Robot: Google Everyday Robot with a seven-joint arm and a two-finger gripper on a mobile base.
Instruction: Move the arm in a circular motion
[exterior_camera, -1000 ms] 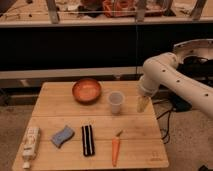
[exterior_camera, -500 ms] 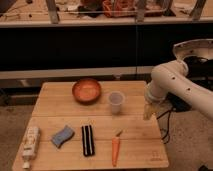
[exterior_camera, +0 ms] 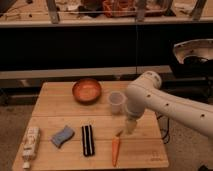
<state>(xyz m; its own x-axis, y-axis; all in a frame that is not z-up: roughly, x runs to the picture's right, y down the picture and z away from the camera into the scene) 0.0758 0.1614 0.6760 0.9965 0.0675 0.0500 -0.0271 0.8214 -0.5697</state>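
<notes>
The arm [exterior_camera: 165, 102] is glossy white with thick rounded segments and reaches in from the right over the wooden table [exterior_camera: 50, 107]. Its bulbous joint [exterior_camera: 144, 90] hangs above the table's right half. The gripper [exterior_camera: 130, 126] is the narrow beige tip pointing down, just right of a translucent cup [exterior_camera: 116, 102] and above the top of a carrot [exterior_camera: 115, 149]. It holds nothing that I can see.
An orange bowl [exterior_camera: 86, 90] stands at the table's back middle. A black bar-shaped thing [exterior_camera: 88, 140], a blue sponge [exterior_camera: 62, 136] and a white bottle [exterior_camera: 31, 144] lie along the front left. A dark shelf unit stands behind the table.
The arm's tip swung from beside the cup out to the right, then down and back left toward the table's front, ending above the carrot. The objects on the table have not moved.
</notes>
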